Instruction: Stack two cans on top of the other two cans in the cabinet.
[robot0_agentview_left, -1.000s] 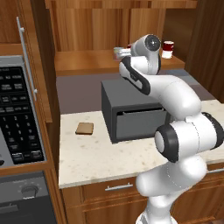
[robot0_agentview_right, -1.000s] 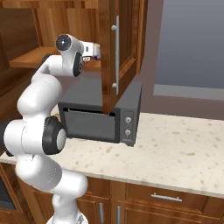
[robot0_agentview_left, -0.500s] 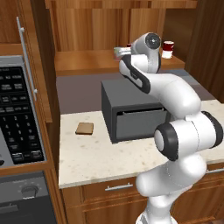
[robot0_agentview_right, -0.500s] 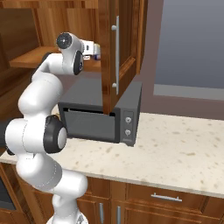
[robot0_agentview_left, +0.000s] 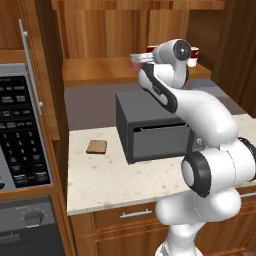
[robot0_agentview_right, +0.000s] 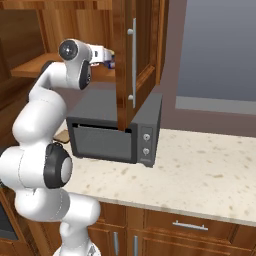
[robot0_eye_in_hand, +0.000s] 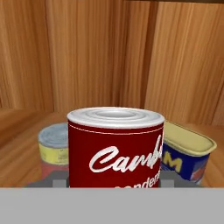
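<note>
The gripper (robot0_eye_in_hand: 114, 183) sat inside the cabinet (robot0_agentview_left: 105, 30), its jaws closed onto the sides of the red can (robot0_eye_in_hand: 114, 148). 1 grey finger pad (robot0_eye_in_hand: 57, 181) pressed each flank, low on the label. The can's base was hidden, so I could not tell whether it rested on the shelf (robot0_eye_in_hand: 17, 162) or had cleared it.

Behind it to the left stood the grey-lidded tin (robot0_eye_in_hand: 53, 148), and close behind to the right the blue can (robot0_eye_in_hand: 186, 155). In the left base view a 2nd red can (robot0_agentview_left: 192, 52) stood further right on the shelf.

Risks, as I judged them:
- The grip looked low on a smooth, round wall. A tilt during lifting could let the can swivel or slip between the 2 pads.
- The neighbours were near. A sideways move before enough height was gained could knock the blue can or the grey-lidded tin along the shelf.
- Set down off-centre on another lid, the can could catch its rim and topple, perhaps rolling off the shelf onto the oven (robot0_agentview_left: 150, 125) below.
- The cabinet roof seemed low, so lifting too high could strike it.
</note>
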